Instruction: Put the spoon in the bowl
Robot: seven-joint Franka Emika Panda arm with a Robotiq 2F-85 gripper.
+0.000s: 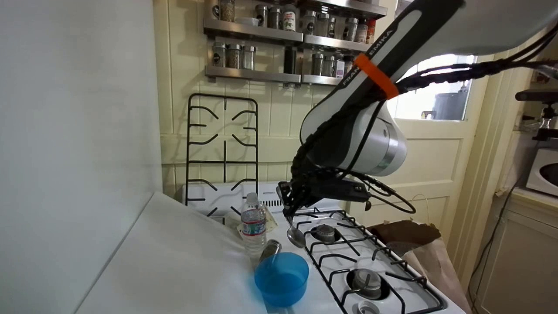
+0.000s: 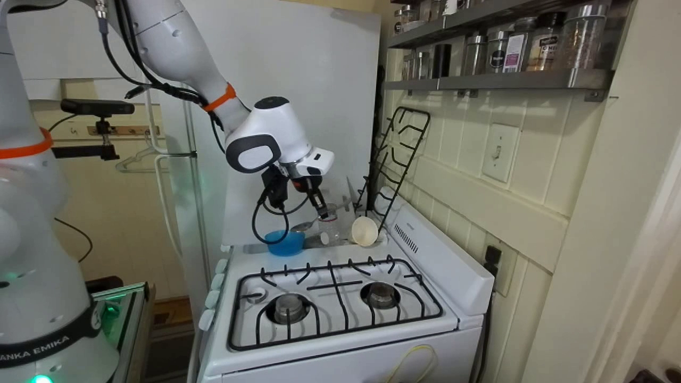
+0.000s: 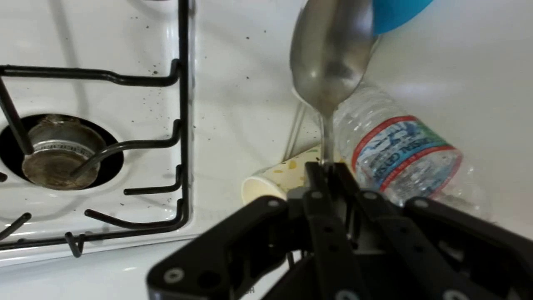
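Observation:
My gripper [image 1: 288,213] is shut on the metal spoon's handle, and the spoon [image 1: 296,237] points bowl-end outward and down. In the wrist view the fingertips [image 3: 329,168] pinch the handle, and the spoon [image 3: 331,54] extends away from them. The blue bowl [image 1: 282,281] stands upright on the white surface beside the stove grate. In an exterior view the bowl [image 2: 285,244] is nearer the stove front than my gripper [image 2: 322,214], and the spoon [image 2: 302,226] is above and beside it. Only the bowl's edge [image 3: 395,14] shows in the wrist view, partly behind the spoon.
A water bottle [image 1: 253,226] stands below and beside the gripper. A small glass jar [image 1: 271,248] lies between bottle and bowl. A patterned paper cup [image 3: 287,173] lies near the back panel. Black grates cover the burners [image 2: 290,308]; another grate [image 2: 396,159] leans on the wall.

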